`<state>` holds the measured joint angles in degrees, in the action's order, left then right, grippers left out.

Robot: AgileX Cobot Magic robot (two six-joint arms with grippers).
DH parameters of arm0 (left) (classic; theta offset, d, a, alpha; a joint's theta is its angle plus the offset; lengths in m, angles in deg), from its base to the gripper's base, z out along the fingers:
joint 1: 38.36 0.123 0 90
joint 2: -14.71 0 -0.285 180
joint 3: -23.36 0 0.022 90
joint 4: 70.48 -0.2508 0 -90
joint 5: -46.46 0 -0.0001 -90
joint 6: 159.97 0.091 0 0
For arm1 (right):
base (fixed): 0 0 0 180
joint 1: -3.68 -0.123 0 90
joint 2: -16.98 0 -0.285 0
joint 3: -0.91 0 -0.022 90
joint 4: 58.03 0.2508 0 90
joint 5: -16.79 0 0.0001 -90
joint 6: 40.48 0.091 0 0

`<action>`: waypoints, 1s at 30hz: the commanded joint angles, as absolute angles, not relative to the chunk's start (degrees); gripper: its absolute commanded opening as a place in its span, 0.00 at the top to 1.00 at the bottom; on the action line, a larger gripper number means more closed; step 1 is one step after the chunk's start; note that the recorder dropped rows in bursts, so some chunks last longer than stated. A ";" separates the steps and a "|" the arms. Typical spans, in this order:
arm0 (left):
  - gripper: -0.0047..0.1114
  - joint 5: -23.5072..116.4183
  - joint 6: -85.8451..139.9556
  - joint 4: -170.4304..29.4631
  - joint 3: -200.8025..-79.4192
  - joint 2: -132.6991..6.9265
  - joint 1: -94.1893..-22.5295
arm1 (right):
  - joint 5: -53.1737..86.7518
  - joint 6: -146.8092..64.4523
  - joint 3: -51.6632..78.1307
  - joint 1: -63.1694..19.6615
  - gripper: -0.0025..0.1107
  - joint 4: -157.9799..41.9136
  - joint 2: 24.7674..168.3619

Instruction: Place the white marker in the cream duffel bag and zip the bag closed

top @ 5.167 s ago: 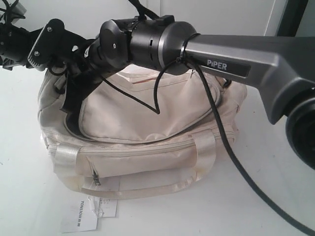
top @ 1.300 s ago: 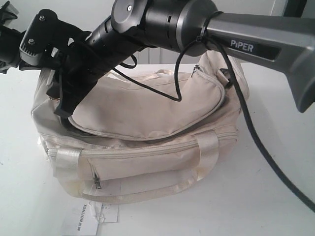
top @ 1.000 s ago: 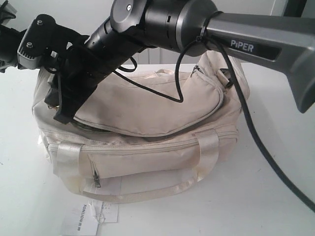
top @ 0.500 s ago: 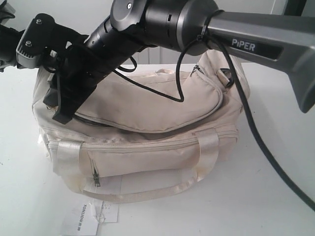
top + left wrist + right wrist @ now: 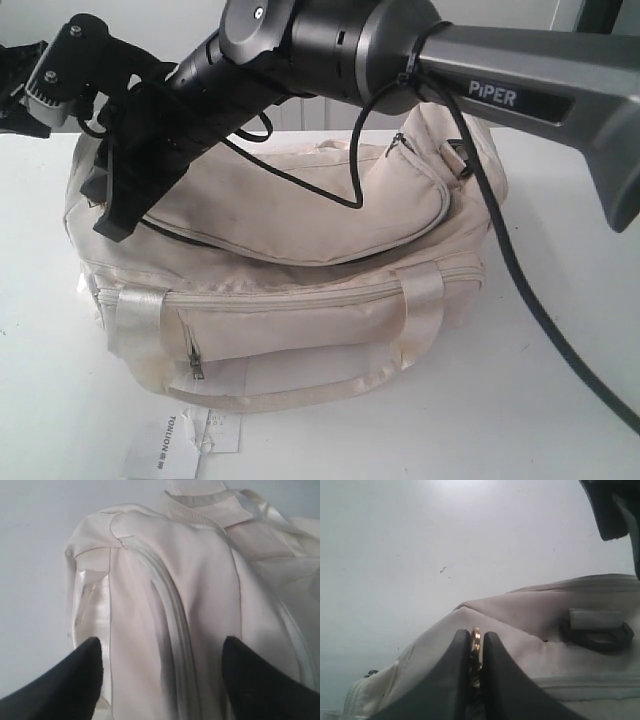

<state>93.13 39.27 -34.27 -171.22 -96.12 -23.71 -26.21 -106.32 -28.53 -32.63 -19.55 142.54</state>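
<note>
Bag: large cream fabric duffel bag (image 5: pixel 300 230) sitting on the white table (image 5: pixel 560 400), with a white paper hangtag (image 5: pixel 185 440) lying at its front.
Marker: slim white marker not showing in any view; most likely lying inside the bag already, though impossible to confirm from here.
Right tool: right tool (image 5: pixel 475 633) reaching across to the bag's left end, jaws pressing together on a small gold zipper pull (image 5: pixel 476 645), with a black D-ring (image 5: pixel 597 632) sitting near it.
Left tool: left tool (image 5: pixel 161 647) hovering over an end of the bag, jaws standing wide apart and gripping nothing, with cream fabric and a zip track running beneath.
Zip: top flap lying flat, only a thin dark seam showing along its front edge; still open.
Done: putting the marker in, by all appearance; taking hold of the zip pull.
Left: pulling the zip closed from the left end, letting go of the pull, and drawing both arms clear.
</note>
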 commanded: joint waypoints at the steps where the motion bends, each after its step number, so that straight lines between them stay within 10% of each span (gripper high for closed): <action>1: 0.41 96.86 37.82 -36.53 -169.20 -92.37 -23.52 | -26.18 -105.53 -28.65 -32.79 0.98 -19.05 141.52; 30: 0.40 85.72 37.15 -22.65 -143.75 -79.11 -23.64 | -31.72 -104.70 -28.65 -32.79 0.98 -19.27 141.52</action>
<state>84.32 36.59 -24.74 -144.14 -79.46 -23.71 -30.87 -104.86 -28.53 -32.63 -19.55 142.54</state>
